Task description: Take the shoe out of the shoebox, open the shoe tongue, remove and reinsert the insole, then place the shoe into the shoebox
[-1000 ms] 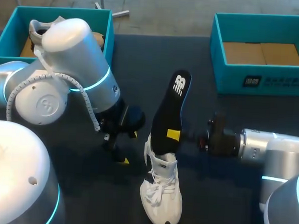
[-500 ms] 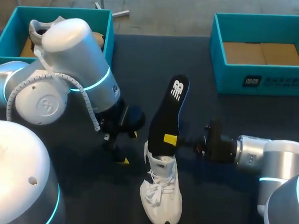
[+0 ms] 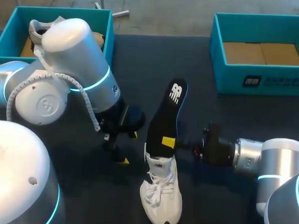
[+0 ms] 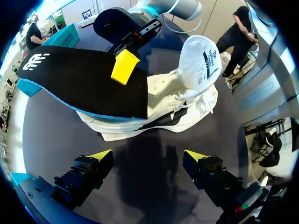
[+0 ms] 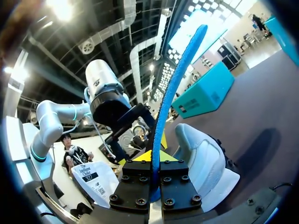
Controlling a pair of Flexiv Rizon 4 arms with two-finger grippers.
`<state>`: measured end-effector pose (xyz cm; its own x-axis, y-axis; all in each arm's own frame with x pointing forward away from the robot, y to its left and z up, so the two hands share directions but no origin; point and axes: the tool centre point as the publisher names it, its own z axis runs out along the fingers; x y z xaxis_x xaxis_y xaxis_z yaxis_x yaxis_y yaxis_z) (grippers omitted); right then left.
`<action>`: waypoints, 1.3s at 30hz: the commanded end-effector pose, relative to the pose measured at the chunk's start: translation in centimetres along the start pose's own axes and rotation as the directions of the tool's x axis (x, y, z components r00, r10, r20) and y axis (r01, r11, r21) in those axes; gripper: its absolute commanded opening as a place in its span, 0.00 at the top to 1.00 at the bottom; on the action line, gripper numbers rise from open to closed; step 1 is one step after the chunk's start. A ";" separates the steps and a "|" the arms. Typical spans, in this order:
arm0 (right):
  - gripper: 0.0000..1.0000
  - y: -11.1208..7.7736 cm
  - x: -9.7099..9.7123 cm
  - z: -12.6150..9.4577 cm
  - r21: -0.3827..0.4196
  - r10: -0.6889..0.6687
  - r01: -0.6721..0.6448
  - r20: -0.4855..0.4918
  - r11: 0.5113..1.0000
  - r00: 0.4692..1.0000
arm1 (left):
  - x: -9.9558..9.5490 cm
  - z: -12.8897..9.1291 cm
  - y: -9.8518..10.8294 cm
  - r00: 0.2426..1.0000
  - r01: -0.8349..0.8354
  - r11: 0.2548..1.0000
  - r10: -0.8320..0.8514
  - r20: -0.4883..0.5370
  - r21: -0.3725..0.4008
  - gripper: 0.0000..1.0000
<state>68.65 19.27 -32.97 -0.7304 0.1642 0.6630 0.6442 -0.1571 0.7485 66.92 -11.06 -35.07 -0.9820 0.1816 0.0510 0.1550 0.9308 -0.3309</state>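
Observation:
A white shoe (image 3: pixel 161 195) stands on the dark table, toe toward the near edge. A black insole with a blue edge (image 3: pixel 165 115) rises from its opening, leaning toward the far side. My right gripper (image 3: pixel 170 142) comes in from the right and is shut on the insole's lower part; in the right wrist view the insole (image 5: pixel 174 88) shows edge-on between the fingers, with the shoe (image 5: pixel 203 161) beside them. My left gripper (image 4: pixel 148 156) hangs open just left of the shoe (image 4: pixel 187 100), nothing between its fingers. The insole (image 4: pixel 74 77) lies ahead of it.
A teal shoebox (image 3: pixel 8 37) at the far left holds another shoe (image 3: pixel 39 28). A second teal shoebox (image 3: pixel 261 80) at the far right shows only a cardboard bottom. My left arm's large joint (image 3: pixel 66 72) stands between the left box and the shoe.
My right gripper has shifted left and toward the near edge, taking the insole with it, so its lower end sits closer over the shoe's opening. The left arm stayed still.

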 end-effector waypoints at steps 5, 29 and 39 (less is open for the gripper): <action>1.00 0.8 0.9 0.1 0.004 -0.028 0.028 0.011 1.000 1.000 | 0.1 0.0 0.0 1.000 0.001 1.000 -0.001 0.002 0.001 0.00; 1.00 4.2 1.2 0.3 0.042 -0.080 0.079 0.032 0.996 0.996 | 0.1 0.0 0.0 1.000 0.001 1.000 -0.001 0.002 0.001 0.00; 1.00 4.7 1.5 1.0 0.056 -0.073 0.071 0.044 0.996 0.996 | 0.1 0.0 0.0 1.000 0.001 1.000 -0.001 0.002 0.001 0.00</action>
<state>70.67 19.20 -28.70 -0.7689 0.2098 0.6039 0.5975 -0.1005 0.7956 66.92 -11.06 -35.07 -0.9820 0.1816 0.0510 0.1550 0.9309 -0.3309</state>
